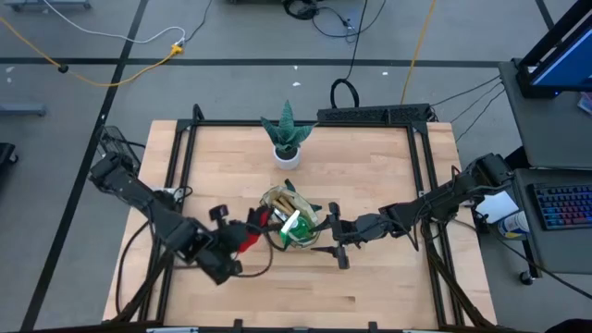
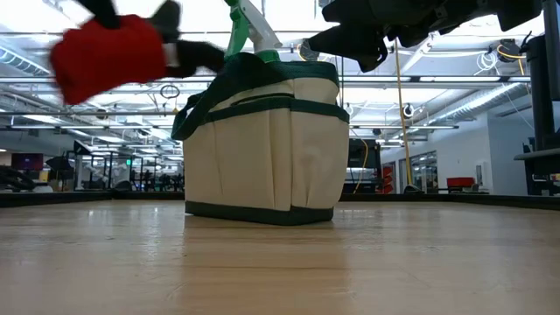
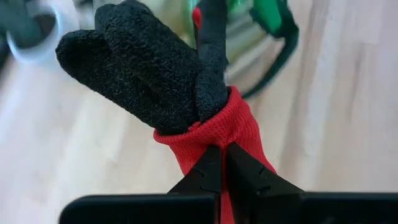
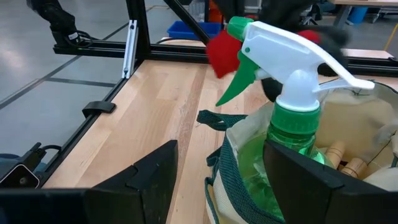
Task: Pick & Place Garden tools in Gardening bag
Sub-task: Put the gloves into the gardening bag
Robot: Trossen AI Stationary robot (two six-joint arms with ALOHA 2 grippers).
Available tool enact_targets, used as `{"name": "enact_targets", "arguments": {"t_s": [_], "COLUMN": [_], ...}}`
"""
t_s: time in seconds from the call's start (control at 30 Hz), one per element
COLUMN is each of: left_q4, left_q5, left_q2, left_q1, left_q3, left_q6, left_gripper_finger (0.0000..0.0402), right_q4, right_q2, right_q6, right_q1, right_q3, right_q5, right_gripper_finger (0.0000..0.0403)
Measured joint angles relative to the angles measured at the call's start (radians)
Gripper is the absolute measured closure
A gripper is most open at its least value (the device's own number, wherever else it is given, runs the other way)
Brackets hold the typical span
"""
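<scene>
- The step in hand looks like the glove's delivery: the left end effector [image 3: 222, 163] is clamped on the red cuff of the glove [image 3: 158, 87], with the black fingers pointing away from it toward the bag.
- In the low view the glove [image 2: 109, 54] hangs well above the surface [image 2: 280, 262], off to one side of the bag [image 2: 262, 144] and about level with its rim, not yet over the opening.
- From above, the glove [image 1: 250, 233] sits just beside the bag's [image 1: 277, 199] left edge, with the left end effector [image 1: 231, 242] behind it.
- The bag stands upright near the middle of the surface and already holds the spray bottle [image 4: 292, 106] and wooden handles [image 4: 342, 160]; I see no tools lying loose on the surface, so the task seems close to done.
- The right end effector [image 4: 221, 180] is open and holds nothing; its fingers straddle the bag's rim near the bottle, at the bag's right side.
- The next move calls for carrying the glove over the rim, above a free gap, then letting go.
- The bottle's nozzle and trigger stick up high and could snag the limp glove, and the right end effector crowds the opening, so it may need to draw back first.
- The plant [image 1: 288, 134] in its white pot stands well apart, toward the far edge, and is no part of this.
</scene>
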Motion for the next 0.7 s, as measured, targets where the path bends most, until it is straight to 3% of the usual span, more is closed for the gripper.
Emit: {"name": "enact_targets", "arguments": {"t_s": [0.33, 0.7], "left_q4": [0.027, 0.326], "left_q5": [-0.112, -0.063], "left_q2": [-0.011, -0.011], "left_q1": [0.137, 0.255], "left_q3": [0.001, 0.001], "left_q6": [0.462, 0.937], "left_gripper_finger": [0.0396, 0.0390], "right_q4": [0.000, 0.008], "right_q2": [0.000, 0.000], "right_q6": [0.000, -0.037], "right_q1": [0.000, -0.001], "right_q3": [0.000, 0.000], "right_q5": [0.000, 0.003], "right_gripper_finger": [0.0177, 0.0177]}}
